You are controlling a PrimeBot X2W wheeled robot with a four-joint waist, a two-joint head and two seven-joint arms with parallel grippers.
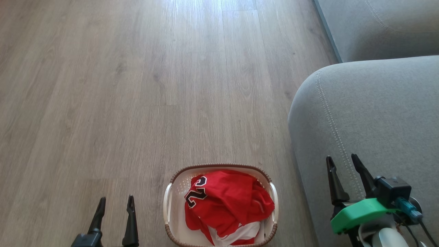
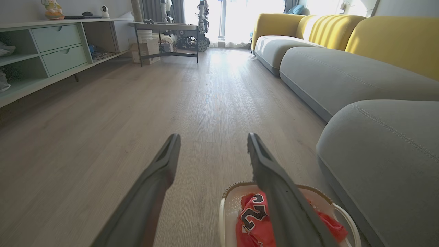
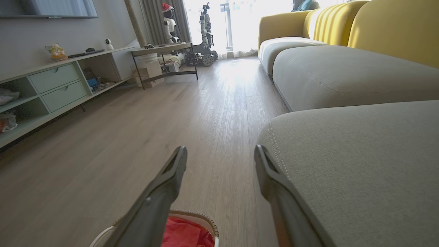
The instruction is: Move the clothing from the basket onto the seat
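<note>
Though not yet gripped, sitting close at hand: crumpled bright red jersey cloth with white panels and a black, white-edged number (image 1: 229,199), soft and slumped, heaped inside a small cream perforated plastic basket with a brown woven-look rim (image 1: 219,166). Likely parked just beside the sofa to keep the carry short.

Left of basket, low: left gripper (image 1: 116,197), two long dark fingers spread, nothing between. Right of basket, nearer the cushion: right gripper (image 1: 341,156), green-bodied, fingers likewise apart and empty. Probably flanking the load ahead of a reach.

Further on: large grey fabric sofa (image 1: 370,120), rounded padded edges, pale double stitching.

Beyond: matt grey-brown wood-grain plank floor (image 1: 137,85), then ribbed yellow backrests (image 2: 394,37) and a pale green drawer unit (image 2: 55,44).
</note>
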